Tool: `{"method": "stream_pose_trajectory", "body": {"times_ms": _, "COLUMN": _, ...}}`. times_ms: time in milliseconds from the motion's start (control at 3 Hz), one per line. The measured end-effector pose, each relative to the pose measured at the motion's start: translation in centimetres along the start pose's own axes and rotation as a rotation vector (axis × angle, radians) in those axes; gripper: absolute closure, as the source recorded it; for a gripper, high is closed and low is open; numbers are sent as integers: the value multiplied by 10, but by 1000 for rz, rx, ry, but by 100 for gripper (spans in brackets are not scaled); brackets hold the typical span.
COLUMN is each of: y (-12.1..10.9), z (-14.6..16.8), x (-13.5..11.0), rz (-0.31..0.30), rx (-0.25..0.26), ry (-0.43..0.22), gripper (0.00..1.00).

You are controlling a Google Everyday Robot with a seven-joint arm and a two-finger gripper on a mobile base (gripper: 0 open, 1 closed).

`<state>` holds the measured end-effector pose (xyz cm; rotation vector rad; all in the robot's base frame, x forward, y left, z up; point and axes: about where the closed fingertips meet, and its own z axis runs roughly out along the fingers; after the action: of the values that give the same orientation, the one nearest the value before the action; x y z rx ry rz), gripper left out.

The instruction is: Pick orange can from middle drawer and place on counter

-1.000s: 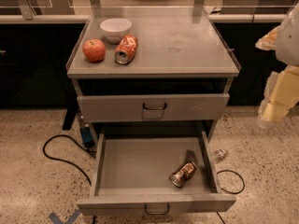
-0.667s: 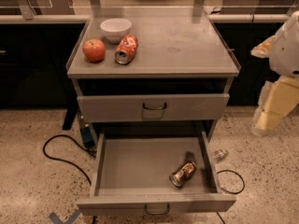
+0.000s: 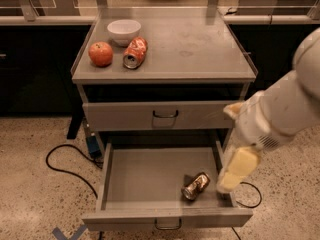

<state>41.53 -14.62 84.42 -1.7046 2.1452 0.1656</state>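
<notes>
The orange can [image 3: 195, 185] lies on its side on the floor of the open middle drawer [image 3: 145, 174], near the front right corner, silver end facing front left. The counter [image 3: 200, 49] is the grey cabinet top above. My gripper [image 3: 234, 171] hangs from the white arm at the right, over the drawer's right wall, just right of the can and a little above it. Its cream fingers point down.
On the counter's left stand a white bowl [image 3: 123, 31], a round orange-red fruit [image 3: 100, 53] and a red-orange and white can [image 3: 135, 52] on its side. A closed drawer front [image 3: 160, 115] sits above the open drawer. Black cables [image 3: 65, 159] lie on the speckled floor.
My arm has swung in from the right edge, leftward and down, bringing the gripper over the drawer's right wall beside the orange can. The can has not moved.
</notes>
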Motion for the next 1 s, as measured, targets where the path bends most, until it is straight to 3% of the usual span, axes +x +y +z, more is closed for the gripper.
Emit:
{"method": "stream_pose_trajectory", "body": {"times_ms": 333, "y": 36, "z": 85, "x": 4, "rz": 27, "rx": -75, "ry": -6, "gripper": 0}}
{"method": "stream_pose_trajectory", "body": {"times_ms": 667, "y": 59, "z": 108, "x": 21, "rz": 36, "rx": -115, "ry": 21, "gripper": 0}}
{"method": "stream_pose_trajectory", "body": {"times_ms": 1000, "y": 60, "z": 108, "x": 20, "rz": 35, "rx": -104, "ry": 32, "gripper": 0}}
